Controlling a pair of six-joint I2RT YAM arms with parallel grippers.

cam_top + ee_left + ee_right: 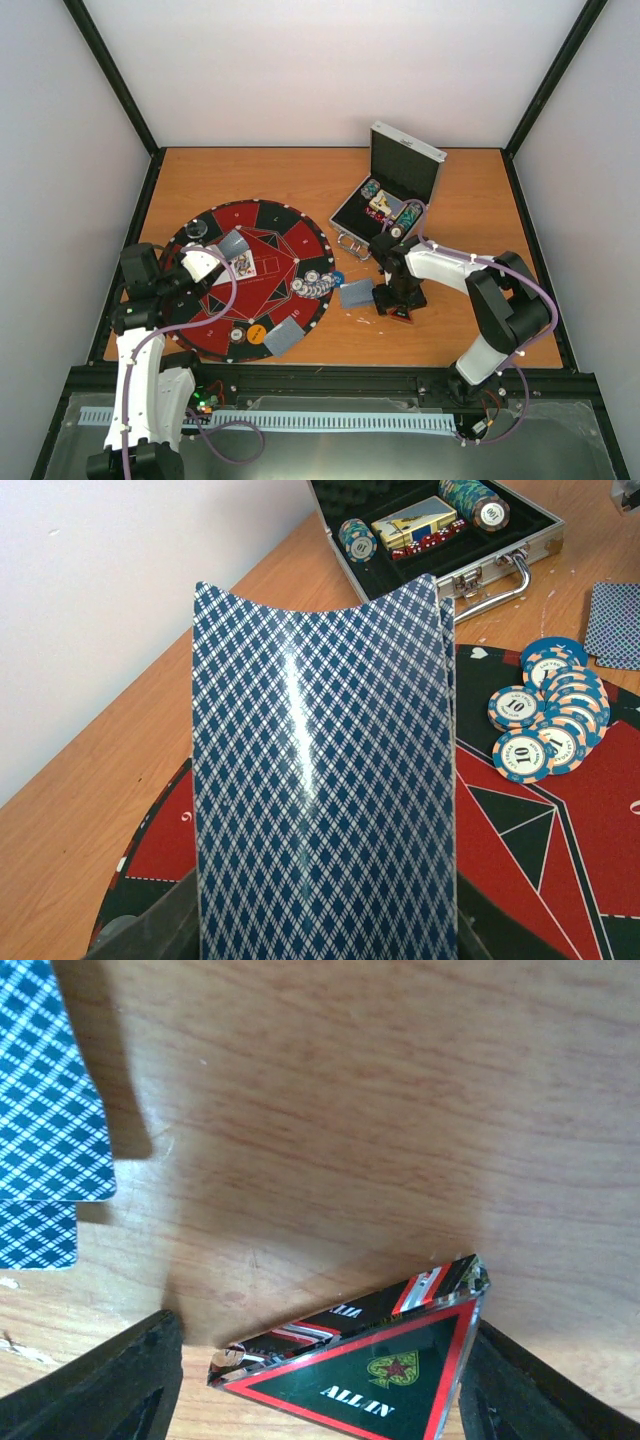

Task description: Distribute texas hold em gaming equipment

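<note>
1. Black triangle marker (370,1375) with red trim and "ALL IN" on it sits between the pincer (322,1355) fingers (100,1395).
2. Its right corner touches one finger; can't tell on the left.
3. Two blue diamond-back cards (45,1110) overlap on the wooden bench (350,1110), upper left.

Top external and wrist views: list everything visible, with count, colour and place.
mat: one, red-black, table's left half.
case: one, silver, open, back right.
poker chips: loose cluster, blue-peach, mat's right edge.
case chips: two stacks, inside the case.
dice: several, red, inside the case.
blue disc: one, beside the loose chips.
held cards: one bundle, blue-checked backs, in the left jaws.
near card pile: one, same backs, mat's near edge.
table card pile: one, right of the mat.
triangle marker: one, black-red, between the right jaws; grip unclear.
left gripper: over the mat.
right gripper: at the table.
</note>
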